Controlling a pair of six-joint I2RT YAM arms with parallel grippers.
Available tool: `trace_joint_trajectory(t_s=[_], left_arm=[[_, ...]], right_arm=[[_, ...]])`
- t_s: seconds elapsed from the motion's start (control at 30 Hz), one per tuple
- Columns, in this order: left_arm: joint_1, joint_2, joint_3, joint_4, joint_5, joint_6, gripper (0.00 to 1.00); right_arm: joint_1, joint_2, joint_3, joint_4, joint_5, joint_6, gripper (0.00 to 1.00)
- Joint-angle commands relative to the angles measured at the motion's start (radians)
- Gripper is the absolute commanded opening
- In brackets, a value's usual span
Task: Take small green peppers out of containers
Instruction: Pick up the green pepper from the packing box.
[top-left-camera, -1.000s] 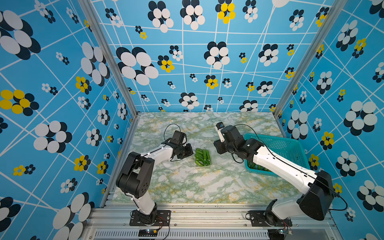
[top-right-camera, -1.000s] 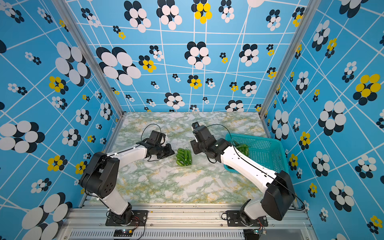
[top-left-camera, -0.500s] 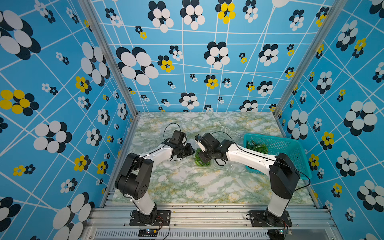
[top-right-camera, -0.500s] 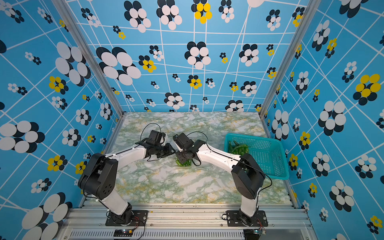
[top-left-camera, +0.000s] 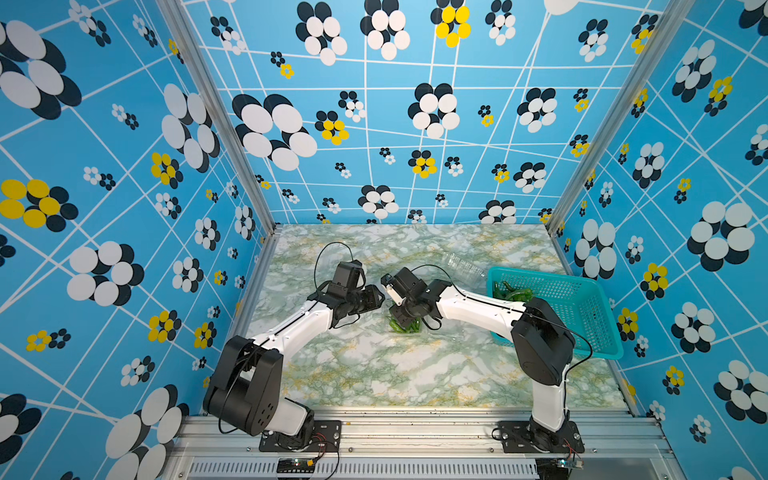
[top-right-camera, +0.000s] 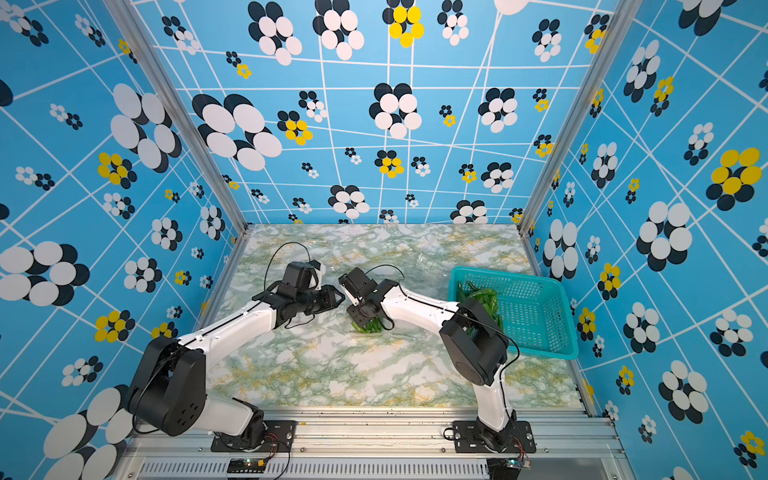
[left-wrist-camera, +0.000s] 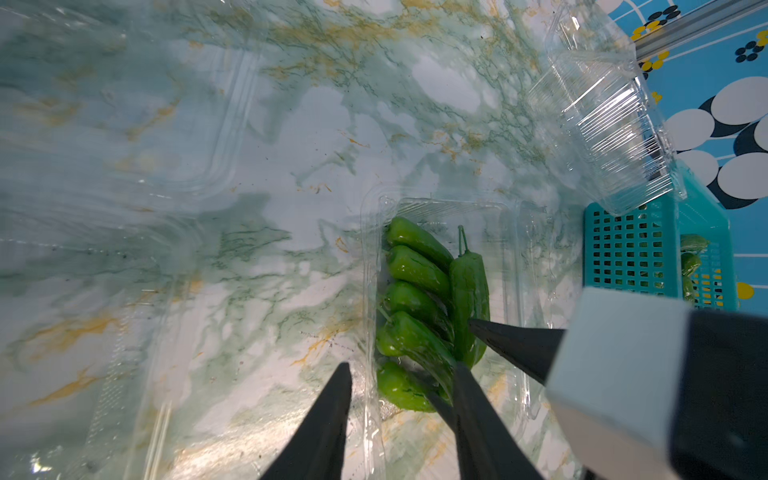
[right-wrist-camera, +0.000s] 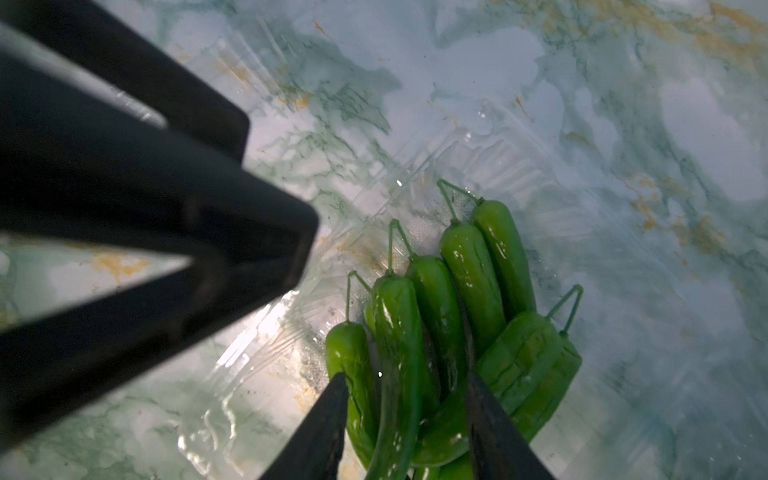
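Right end effector (right-wrist-camera: 405, 376) dropped onto peppers (right-wrist-camera: 469, 266); only wrist view shows straddling.

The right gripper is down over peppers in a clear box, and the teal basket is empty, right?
No: the teal basket holds green peppers, as both top views show. The right gripper is over the peppers in the clear box.
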Motion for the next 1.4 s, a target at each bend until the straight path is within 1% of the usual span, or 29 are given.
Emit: trace_joint_trajectory(t_s=[0.0, 0.17, 0.2, 0.27, 0.33, 0.47, 0.53, 0.57, 0.7, 0.93, 1.03, 1.17, 1.2, 1.37], left_arm=[[0.010, -0.042, -0.032, 0.038, -0.041, 0.013, 0.42], [0.012, -0.082, -0.056, 0.053, -0.064, 0.008, 0.42], [0.013, -0.087, -0.058, 0.053, -0.068, 0.009, 0.47], [0.017, -0.092, -0.059, 0.050, -0.067, 0.010, 0.47], [0.019, -0.090, -0.060, 0.052, -0.064, 0.007, 0.47], [0.020, -0.075, -0.057, 0.053, -0.057, 0.006, 0.47], [0.019, -0.067, -0.059, 0.059, -0.049, 0.004, 0.47], [0.020, -0.065, -0.061, 0.066, -0.046, 0.003, 0.47], [0.020, -0.056, -0.061, 0.073, -0.039, 0.002, 0.47], [0.019, -0.067, -0.074, 0.105, -0.022, 0.003, 0.46], [0.018, -0.063, -0.075, 0.122, -0.001, 0.000, 0.46], [-0.007, -0.054, -0.067, 0.150, 0.051, 0.010, 0.46], [-0.016, -0.050, -0.060, 0.155, 0.064, 0.016, 0.46], [-0.106, -0.018, -0.008, 0.163, 0.123, 0.076, 0.46]], right_arm=[[-0.002, 0.040, 0.038, -0.015, -0.008, -0.018, 0.46], [-0.001, 0.075, 0.055, -0.023, -0.015, -0.015, 0.43], [-0.001, 0.081, 0.057, -0.023, -0.014, -0.015, 0.41], [-0.002, 0.087, 0.058, -0.020, -0.011, -0.013, 0.32], [-0.002, 0.087, 0.058, -0.020, -0.016, -0.011, 0.25], [-0.002, 0.079, 0.057, -0.021, -0.012, -0.008, 0.06], [-0.001, 0.061, 0.046, -0.017, -0.014, -0.010, 0.02], [-0.002, 0.047, 0.039, -0.015, -0.016, -0.011, 0.00], [-0.004, -0.032, -0.005, 0.010, 0.001, -0.015, 0.00], [-0.018, -0.258, -0.141, 0.108, 0.036, -0.011, 0.00], [-0.029, -0.373, -0.218, 0.168, 0.088, -0.010, 0.00], [-0.064, -0.541, -0.321, 0.238, 0.209, 0.003, 0.00], [-0.075, -0.580, -0.342, 0.250, 0.249, 0.010, 0.00], [-0.170, -0.753, -0.426, 0.230, 0.553, 0.087, 0.00]])
